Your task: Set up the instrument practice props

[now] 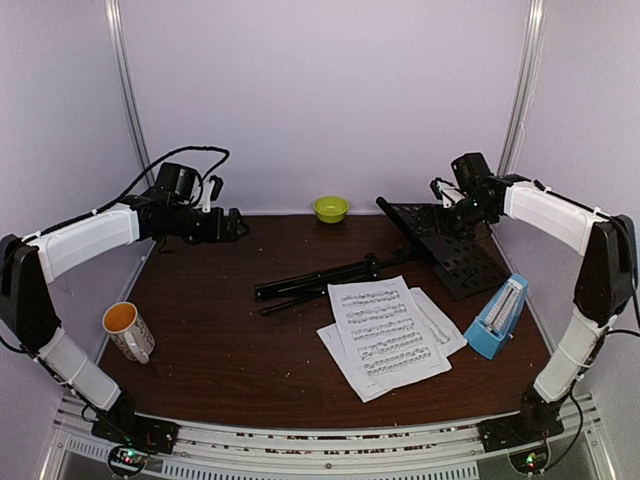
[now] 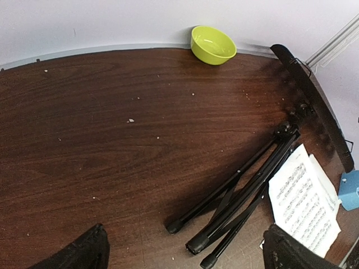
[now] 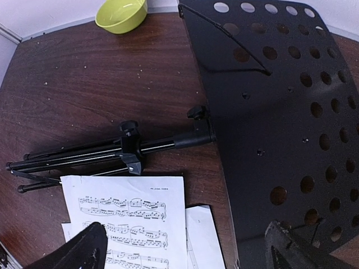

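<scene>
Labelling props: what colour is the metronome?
Blue, with a pale front face; the metronome shows best in the top view.

1. Table: dark wood grain, smooth, slight sheen to me.
2. Stand desk: black metal, matt, hole-punched.
3. Sheets: white paper, matt.
4. Bowl: lime, glossy.
5. My R fingers: black, matt.

A dark brown wooden bench with a smooth, shiny top sits between the walls. Tiny pale crumbs lie dotted on it. Plain pale purple walls stand behind it and on both sides. A thin silver metal pole runs up each back corner. A grey metal rail runs along the near edge. The light is soft and even.
</scene>
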